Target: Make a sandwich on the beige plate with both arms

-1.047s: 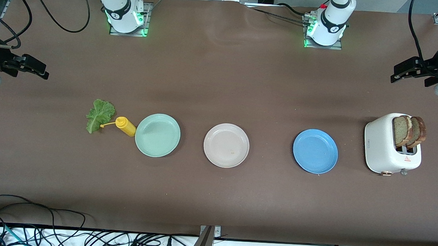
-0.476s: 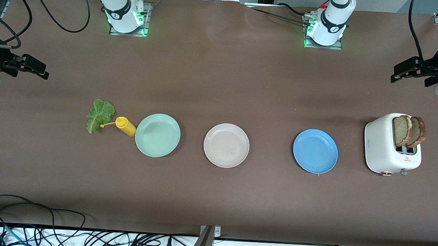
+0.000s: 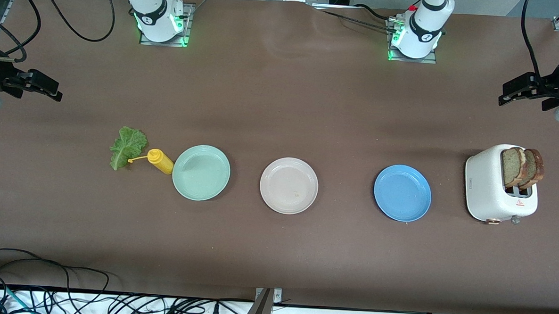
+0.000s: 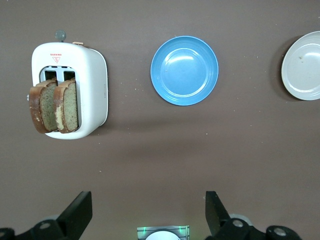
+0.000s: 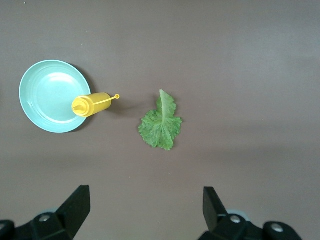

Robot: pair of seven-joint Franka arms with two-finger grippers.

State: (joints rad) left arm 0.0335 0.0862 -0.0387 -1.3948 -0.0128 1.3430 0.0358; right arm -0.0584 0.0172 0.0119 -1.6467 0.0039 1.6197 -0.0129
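The beige plate (image 3: 288,185) lies bare in the middle of a row of three plates; the left wrist view catches it (image 4: 302,72) at its edge. Two brown-crusted bread slices (image 3: 522,166) (image 4: 55,105) stand in the slots of a white toaster (image 3: 483,185) (image 4: 92,85) at the left arm's end of the table. A green lettuce leaf (image 3: 128,146) (image 5: 161,125) lies flat toward the right arm's end. My left gripper (image 3: 511,91) (image 4: 148,207) hangs open, high over bare table. My right gripper (image 3: 46,88) (image 5: 145,202) hangs open likewise, holding nothing.
A mint green plate (image 3: 201,172) (image 5: 45,95) and a blue plate (image 3: 402,192) (image 4: 184,70) flank the beige one. A yellow squeeze bottle (image 3: 160,161) (image 5: 90,105) lies on its side between the lettuce and the mint plate. Cables run along the table's near edge.
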